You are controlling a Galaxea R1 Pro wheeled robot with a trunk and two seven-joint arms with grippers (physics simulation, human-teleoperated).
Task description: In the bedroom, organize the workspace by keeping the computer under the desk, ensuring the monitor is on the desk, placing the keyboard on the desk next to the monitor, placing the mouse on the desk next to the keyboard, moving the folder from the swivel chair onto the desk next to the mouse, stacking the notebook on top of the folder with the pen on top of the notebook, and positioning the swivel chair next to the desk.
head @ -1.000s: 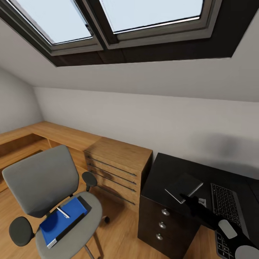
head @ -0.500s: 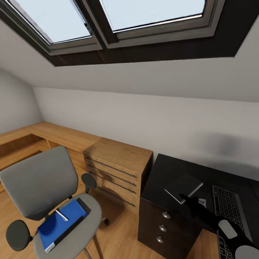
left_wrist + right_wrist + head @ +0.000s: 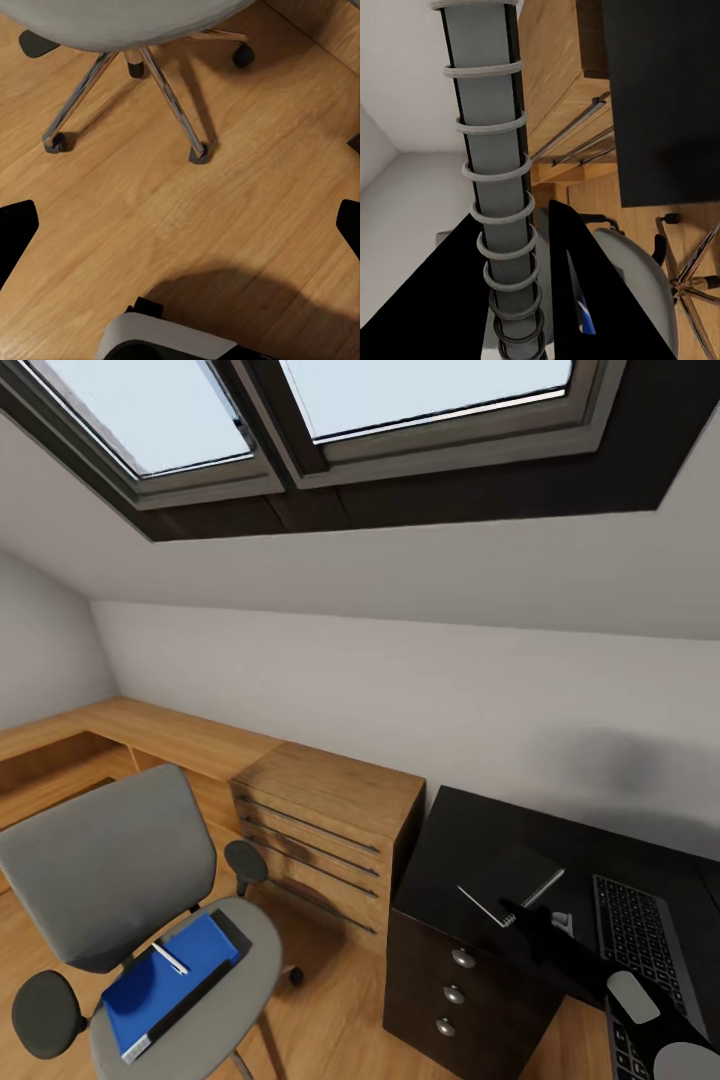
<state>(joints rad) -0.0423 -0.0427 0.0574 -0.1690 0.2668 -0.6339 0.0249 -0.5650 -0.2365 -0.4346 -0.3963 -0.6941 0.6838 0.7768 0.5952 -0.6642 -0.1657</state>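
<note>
Right pincer [image 3: 521,300] gripping notebook [image 3: 510,882] by spiral, still flat on bench [image 3: 450,850] | folder [image 3: 165,985] waiting on chair [image 3: 110,880], 8 o'clock | left pincer [image 3: 180,225] spread wide.

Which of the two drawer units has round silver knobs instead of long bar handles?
The dark unit under the black desk, with knobs; the oak chest beside it has bar handles.
</note>
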